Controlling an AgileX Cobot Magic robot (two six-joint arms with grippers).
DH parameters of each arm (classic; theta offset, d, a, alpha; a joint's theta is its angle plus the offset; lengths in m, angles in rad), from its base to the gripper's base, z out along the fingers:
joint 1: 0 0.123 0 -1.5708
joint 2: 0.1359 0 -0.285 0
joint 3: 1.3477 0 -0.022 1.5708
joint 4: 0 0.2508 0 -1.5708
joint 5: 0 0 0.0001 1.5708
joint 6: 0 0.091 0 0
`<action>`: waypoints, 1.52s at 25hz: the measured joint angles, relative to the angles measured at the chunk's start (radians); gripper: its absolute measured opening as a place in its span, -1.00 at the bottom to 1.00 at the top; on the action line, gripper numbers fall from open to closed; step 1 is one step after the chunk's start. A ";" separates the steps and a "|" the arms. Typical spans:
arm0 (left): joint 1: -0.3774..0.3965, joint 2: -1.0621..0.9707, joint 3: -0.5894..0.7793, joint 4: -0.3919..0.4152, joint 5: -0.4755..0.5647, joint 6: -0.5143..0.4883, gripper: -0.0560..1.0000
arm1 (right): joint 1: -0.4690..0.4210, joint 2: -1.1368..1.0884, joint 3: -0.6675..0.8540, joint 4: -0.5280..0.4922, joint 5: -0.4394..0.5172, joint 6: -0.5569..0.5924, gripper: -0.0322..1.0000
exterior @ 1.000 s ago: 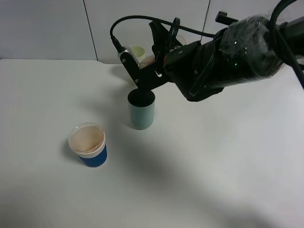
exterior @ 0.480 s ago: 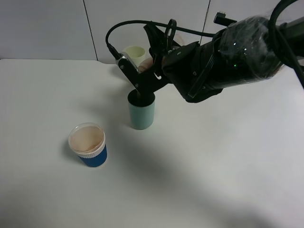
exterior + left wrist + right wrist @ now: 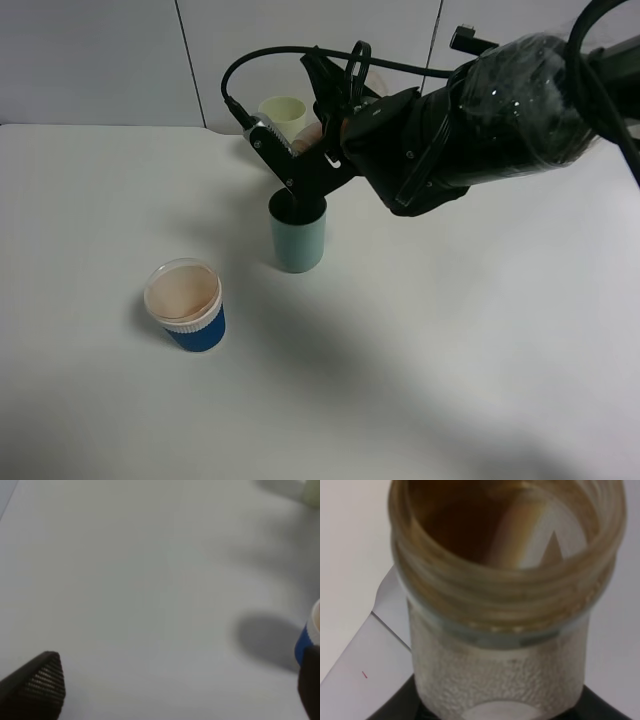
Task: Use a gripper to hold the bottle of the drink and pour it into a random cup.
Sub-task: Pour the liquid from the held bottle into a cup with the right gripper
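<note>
My right gripper (image 3: 304, 166) reaches across from the right and hangs just over the mouth of a mint-green cup (image 3: 298, 240), whose inside looks dark. It is shut on the bottle of the drink (image 3: 316, 133), which shows only as a pinkish patch among the black fingers. In the right wrist view the bottle (image 3: 505, 605) fills the frame: a clear capless neck with brown liquid inside. No stream of liquid can be made out. My left gripper (image 3: 172, 692) stands open above the bare table, with one ribbed fingertip (image 3: 39, 685) showing.
A blue cup with a white rim (image 3: 186, 305) stands at the front left, and its edge (image 3: 306, 641) shows in the left wrist view. A cream cup (image 3: 284, 110) sits behind the gripper near the back wall. The table (image 3: 450, 350) is white.
The right gripper has swung slightly left and tipped with the bottle over the mint-green cup, uncovering more of the cream cup behind it. The cups have not moved.
</note>
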State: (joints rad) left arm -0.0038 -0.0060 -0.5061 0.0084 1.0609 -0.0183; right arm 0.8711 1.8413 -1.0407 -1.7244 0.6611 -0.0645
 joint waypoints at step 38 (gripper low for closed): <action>0.000 0.000 0.000 0.000 0.000 0.000 0.86 | 0.006 0.000 0.000 -0.002 0.035 -0.090 -0.22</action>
State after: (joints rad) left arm -0.0038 -0.0060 -0.5061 0.0084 1.0609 -0.0183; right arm 0.8767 1.8413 -1.0407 -1.7268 0.6964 -0.1547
